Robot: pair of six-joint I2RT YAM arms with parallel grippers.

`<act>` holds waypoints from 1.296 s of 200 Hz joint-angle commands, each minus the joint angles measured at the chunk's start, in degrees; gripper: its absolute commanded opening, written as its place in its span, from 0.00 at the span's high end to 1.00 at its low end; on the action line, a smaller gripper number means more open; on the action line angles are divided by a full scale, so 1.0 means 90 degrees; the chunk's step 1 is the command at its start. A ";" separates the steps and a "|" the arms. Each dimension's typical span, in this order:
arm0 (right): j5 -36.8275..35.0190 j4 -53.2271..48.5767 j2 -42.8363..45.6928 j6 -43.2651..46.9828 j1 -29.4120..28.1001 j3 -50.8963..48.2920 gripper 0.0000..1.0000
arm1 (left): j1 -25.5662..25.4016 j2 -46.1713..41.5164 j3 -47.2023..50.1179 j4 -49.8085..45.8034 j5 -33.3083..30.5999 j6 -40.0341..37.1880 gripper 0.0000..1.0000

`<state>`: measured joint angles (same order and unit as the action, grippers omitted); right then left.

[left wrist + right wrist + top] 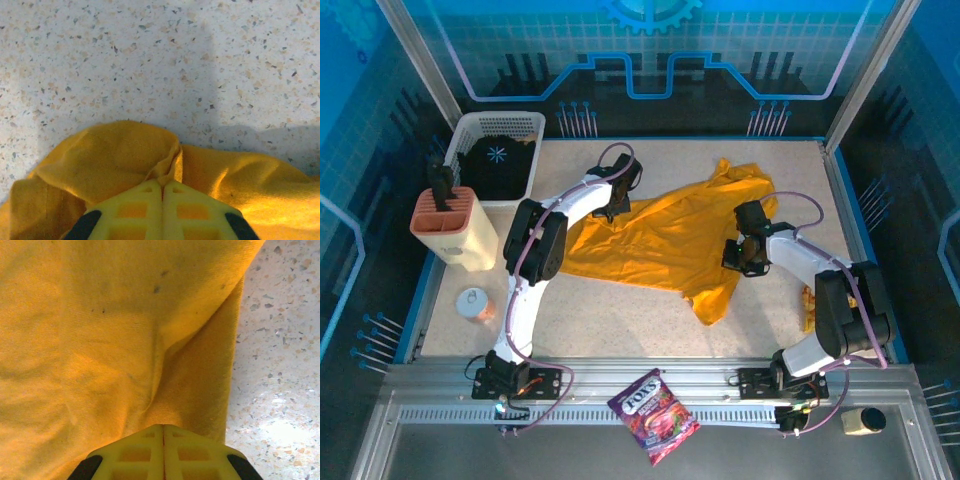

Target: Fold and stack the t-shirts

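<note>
- Left gripper [162, 186] pinches the t-shirt [660, 245] at its left edge, jaws pressed together.
- Right gripper [163, 427], same deal on the right side.
- T-shirt's lying crumpled on the table [620, 320]. I reckon folding's barely begun, stacking untouched.

Yellow t-shirt [665, 245] lies spread and rumpled mid bench [620, 320], one sleeve pointing to the far side. Left claw [613, 208] is down at the shirt's far-left edge; right claw [743, 258] is down on its right side, near the lower sleeve. A bit of orange-yellow cloth [808, 306] sits beside the right arm at the bench's right edge. White basket [498, 150] in the far-left corner, orange-topped holder [452, 228] in front of it, small tin [474, 303] nearer. Candy bag [653, 415] on the metal rail between the arm bases.
</note>
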<state>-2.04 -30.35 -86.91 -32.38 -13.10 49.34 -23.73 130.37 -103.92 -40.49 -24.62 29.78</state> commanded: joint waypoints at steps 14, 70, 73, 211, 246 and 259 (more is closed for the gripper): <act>0.0099 -0.0056 -0.0021 0.0033 -0.0068 -0.0052 0.91 | 0.0061 -0.0250 0.0188 0.0084 -0.0013 0.0104 1.00; 0.0117 -0.0027 -0.0050 0.0029 -0.0072 -0.0059 0.93 | 0.0291 -0.0894 -0.0233 0.0180 -0.0369 -0.0133 1.00; 0.0119 -0.0024 -0.0050 0.0024 -0.0077 -0.0061 0.93 | 0.0326 -0.0884 -0.0312 0.0155 -0.0370 -0.0138 1.00; 0.0226 -0.0006 0.0067 -0.0064 -0.0152 -0.0252 0.91 | 0.1513 0.0074 -0.2336 0.0337 -0.0275 -0.0203 0.03; 0.0254 -0.0114 0.0115 -0.0139 -0.0434 -0.0083 0.88 | 0.1416 -0.0954 -0.0964 0.0174 -0.0263 -0.0141 0.04; 0.0300 -0.0124 0.0150 -0.0214 -0.0626 -0.0044 0.82 | 0.1344 -0.1346 -0.0402 0.0017 -0.0172 -0.0098 0.06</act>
<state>-0.91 -30.41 -86.63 -32.82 -15.75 47.09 -10.63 127.94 -113.71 -37.10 -27.51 28.21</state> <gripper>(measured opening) 0.136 0.957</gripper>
